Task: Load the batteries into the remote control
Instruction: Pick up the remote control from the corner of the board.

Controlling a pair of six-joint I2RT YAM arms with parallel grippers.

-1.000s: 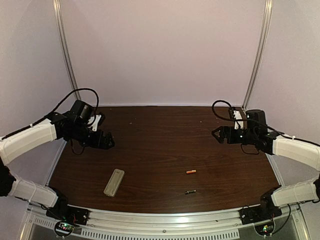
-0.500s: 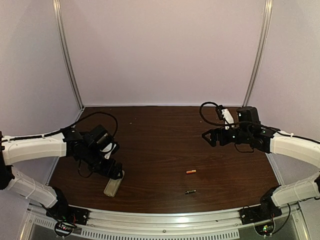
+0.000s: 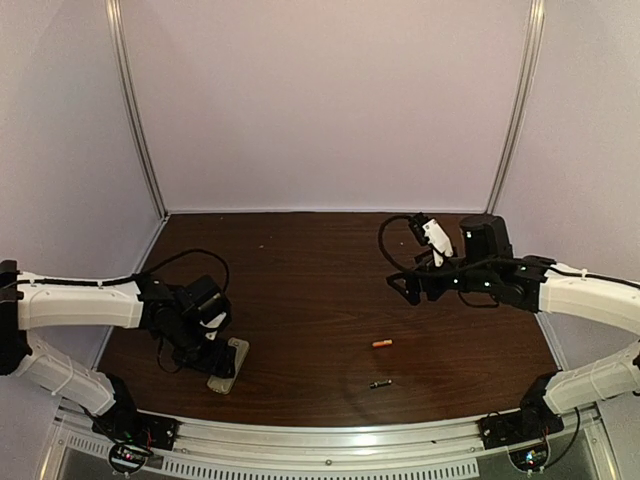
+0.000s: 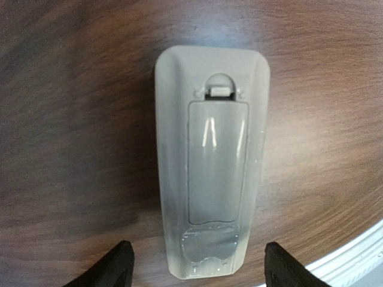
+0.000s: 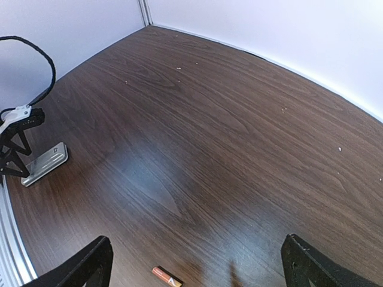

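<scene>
Top external view is showing the dark wooden counter point(image 3: 320, 270), and near its front-left edge the remote control point(image 3: 228, 368) is lying back-up with its battery cover on. The left end effector point(image 4: 200, 266) is hanging right above it, fingers spread wide either side of one end without touching. The right end effector point(image 5: 200, 257) is hovering over the counter's right half, spread wide and gripping nothing, while the orange battery point(image 3: 382, 343) and the dark battery point(image 3: 379, 383) are lying loose front-centre, apart from each other.
</scene>
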